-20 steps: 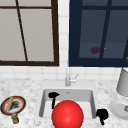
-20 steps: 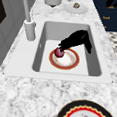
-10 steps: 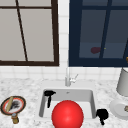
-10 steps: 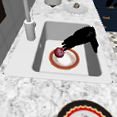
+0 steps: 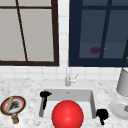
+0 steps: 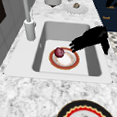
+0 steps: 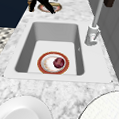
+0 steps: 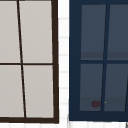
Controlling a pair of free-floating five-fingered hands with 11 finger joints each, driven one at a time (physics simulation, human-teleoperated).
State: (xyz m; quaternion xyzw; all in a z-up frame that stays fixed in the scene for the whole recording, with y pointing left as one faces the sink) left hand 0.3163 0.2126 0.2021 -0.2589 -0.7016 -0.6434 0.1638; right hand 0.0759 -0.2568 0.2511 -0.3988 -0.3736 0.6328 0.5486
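Kitchen sink, four views. The black right hand (image 5: 102, 114) hangs at the front right corner of the pale grey sink basin (image 6: 94, 62). In the left side view the left hand (image 6: 93, 38) is seen above the basin, its fingers (image 6: 73, 47) loosely extended and holding nothing. The fingertips are well above the round white plate with an orange-red border (image 6: 69, 64). The plate lies flat on the basin floor. It carries a small dark red round fruit (image 6: 59, 52) on the side nearer the tall grey faucet (image 6: 27, 17), apart from the fingertips.

The black left hand (image 5: 45, 95) hangs at the basin's left edge, fingers straight and empty. In the right side view it (image 7: 43, 0) is seen over a patterned plate with a red and black rim (image 5: 13, 105) on the marbled counter.

A large glossy red sphere (image 5: 67, 115) stands in the foreground of the front view. A plain white dish (image 5: 117, 108) and a grey cylindrical canister (image 5: 123, 82) stand right of the basin.
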